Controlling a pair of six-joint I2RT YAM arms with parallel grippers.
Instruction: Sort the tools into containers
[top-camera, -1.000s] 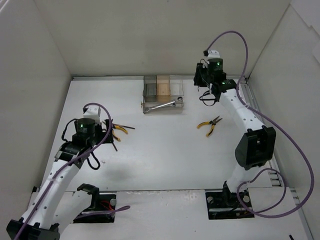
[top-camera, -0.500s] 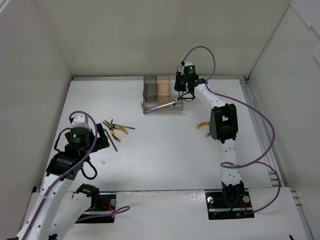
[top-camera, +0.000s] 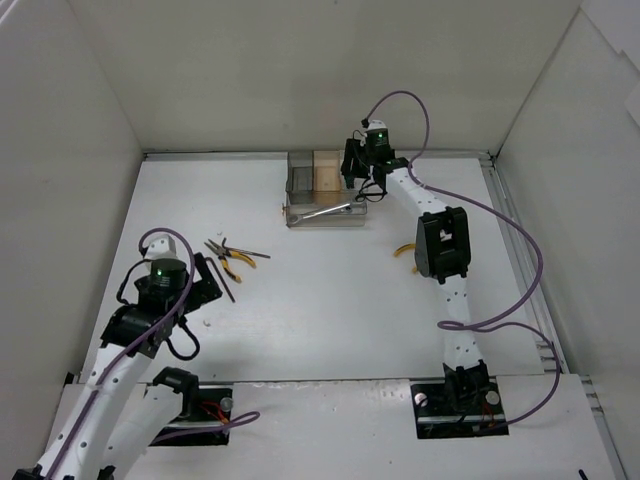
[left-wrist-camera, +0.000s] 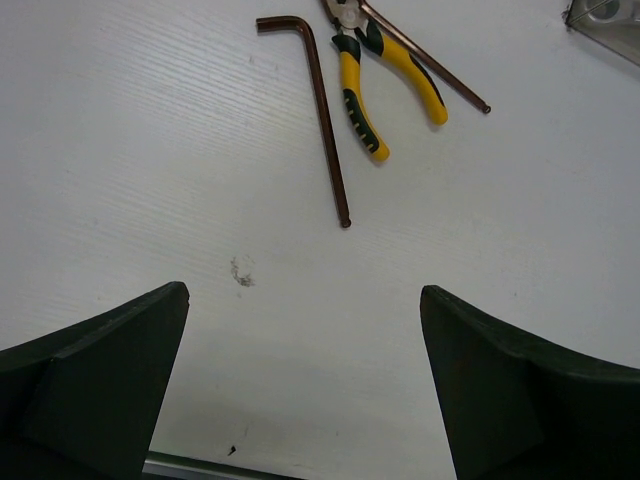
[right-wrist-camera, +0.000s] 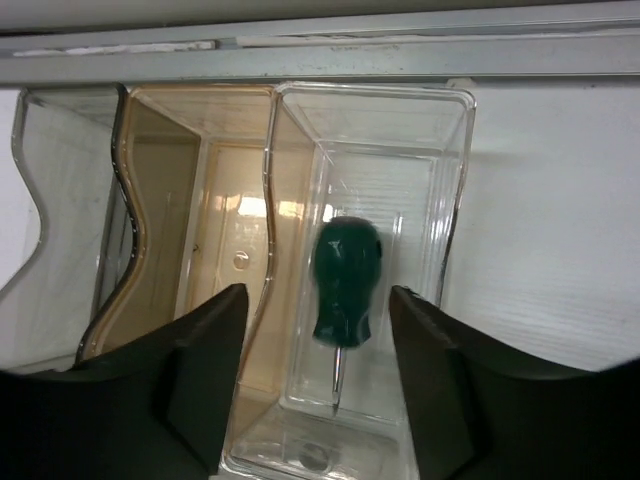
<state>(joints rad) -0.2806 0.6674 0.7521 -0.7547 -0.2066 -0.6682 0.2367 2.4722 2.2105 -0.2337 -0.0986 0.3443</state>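
White desk (top-camera: 330, 300), with the clear three-compartment organizer box (top-camera: 297, 178) at its far edge. My right gripper (right-wrist-camera: 317, 295), released with fingers spread, hangs over the box's right compartment. My left gripper (left-wrist-camera: 303, 292), likewise released, hovers above bare desk at near left. Yellow-handled pliers (left-wrist-camera: 355, 95), L-shaped hex key (left-wrist-camera: 325, 120) and thin rod (left-wrist-camera: 430, 72) lie just beyond it. The silver wrench (top-camera: 325, 211) lies in the front tray. The green-handled screwdriver (right-wrist-camera: 345, 275) lies in the right compartment.
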